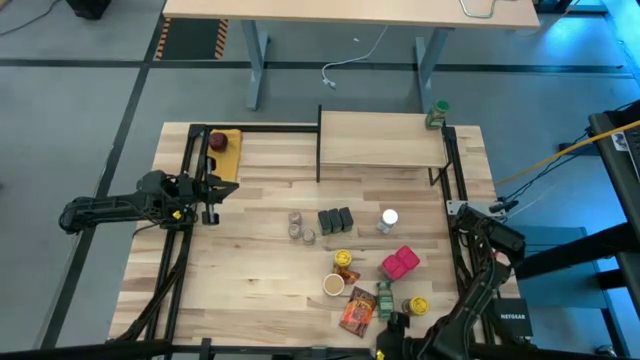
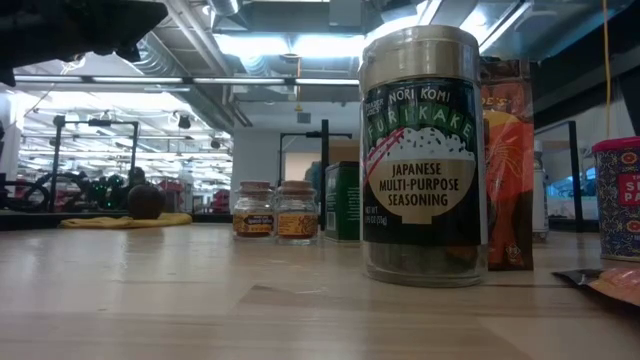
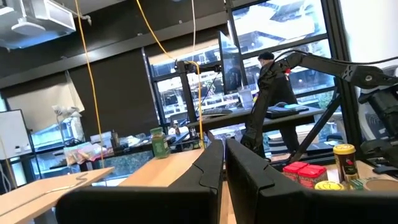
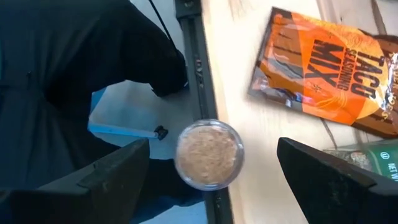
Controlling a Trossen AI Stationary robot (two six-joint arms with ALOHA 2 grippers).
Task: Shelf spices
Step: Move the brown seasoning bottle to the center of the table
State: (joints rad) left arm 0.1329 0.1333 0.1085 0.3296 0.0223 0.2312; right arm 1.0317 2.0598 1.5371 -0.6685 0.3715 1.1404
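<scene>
The pale wood shelf [image 1: 380, 140] stands at the table's far side, with one green-lidded jar [image 1: 437, 114] on its right end. The other spices stand on the tabletop: small jars [image 1: 297, 226], dark tins [image 1: 335, 220], a white-lidded jar [image 1: 389, 218], red boxes [image 1: 400, 263] and an orange packet [image 1: 357, 310]. My right gripper [image 1: 393, 325] hangs open over the near edge. Its fingers stand on either side of a clear-topped jar of tan spice [image 4: 208, 154] without touching it. My left gripper [image 1: 211, 203] waits shut by the left edge.
A dark red round thing lies on a yellow pad [image 1: 222, 142] in the far left corner. Black frame rails [image 1: 185, 230] run along the left and right edges. A furikake jar [image 2: 420, 150] stands close to the low camera. The tabletop's left half [image 1: 240, 270] is mostly bare wood.
</scene>
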